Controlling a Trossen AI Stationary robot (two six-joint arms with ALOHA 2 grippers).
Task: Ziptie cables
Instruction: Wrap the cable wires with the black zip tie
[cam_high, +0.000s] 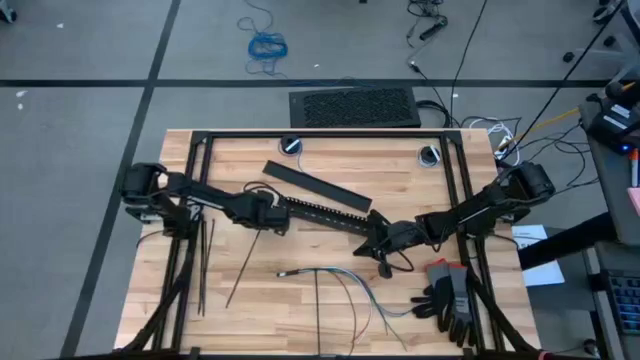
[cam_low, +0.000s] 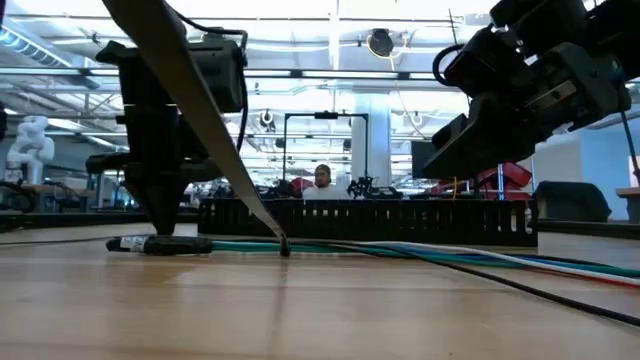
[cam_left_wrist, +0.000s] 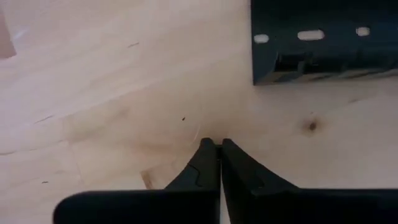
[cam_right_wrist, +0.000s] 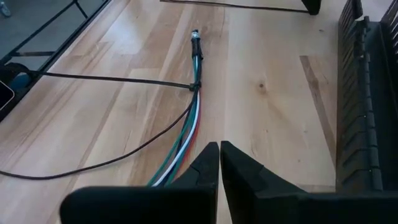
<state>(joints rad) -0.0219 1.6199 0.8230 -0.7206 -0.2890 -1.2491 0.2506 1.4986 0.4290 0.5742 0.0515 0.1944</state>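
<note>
The wooden tabletop (cam_low: 300, 310) fills the foreground of the low view, and just beyond it lie the cables (cam_low: 420, 251), a thin bundle of blue, green, white and red wires running along the table toward the right. From above, the cables (cam_high: 345, 285) sit at the near middle of the table, their ends splayed toward the near right, and one ziptie (cam_right_wrist: 124, 79), a thin black plastic strip, is already wrapped around the bundle near its capped end. More loose black zipties (cam_high: 203, 262) lie on the left side of the table. The left gripper (cam_high: 272, 222), its fingers pressed together, pinches another long black ziptie (cam_high: 243, 266) that slants down toward the near left. The right gripper (cam_high: 382, 240) hangs just beyond the cables with its fingers (cam_right_wrist: 205, 163) pressed together on nothing. The long black slotted bar (cam_high: 320, 212) lies between the two grippers. A pair of grey and black work gloves (cam_high: 448, 300) lies at the near right
</note>
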